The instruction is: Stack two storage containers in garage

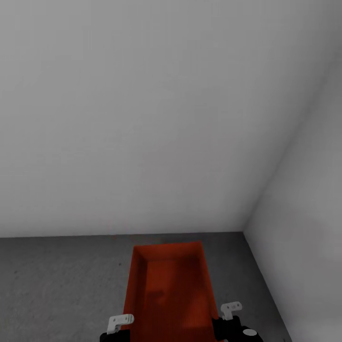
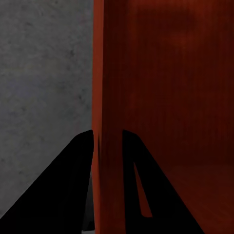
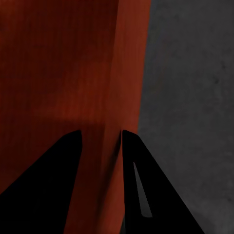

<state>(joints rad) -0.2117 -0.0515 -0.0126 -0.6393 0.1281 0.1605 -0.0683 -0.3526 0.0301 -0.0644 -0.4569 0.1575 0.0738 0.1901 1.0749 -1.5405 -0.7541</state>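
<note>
Bin (image 1: 168,289): one orange-red, open-topped, rectangular, thin-walled. Seen from the head camera it lies low in the centre of the scene, long axis running from near to far, its far end close to the base of the far wall. Interior bare, shaded darker in patches. Whether it rests on the floor or hangs just above it cannot be told.

Left gripper (image 2: 107,139): at the bin's left wall, near end. In the left wrist view the two black fingers (image 2: 73,185) stand one on either side of the thin wall, one outside over the concrete, one inside the bin; jaws clamped on the wall. In the head view its white bracket shows just beside the left rim.

Right gripper (image 3: 101,139): at the bin's right wall, near end, mirrored to the left. Its dark fingers (image 3: 48,180) likewise straddle the wall, jaws closed upon it, with concrete outside.

Floor (image 1: 57,280): dark grey speckled concrete, on both sides of the bin.

Far wall (image 1: 142,118): plain white, unmarked, meeting the floor in a straight line just beyond the bin.

Right wall (image 1: 308,213): white, joining the far wall in a corner to the right of the bin.
</note>
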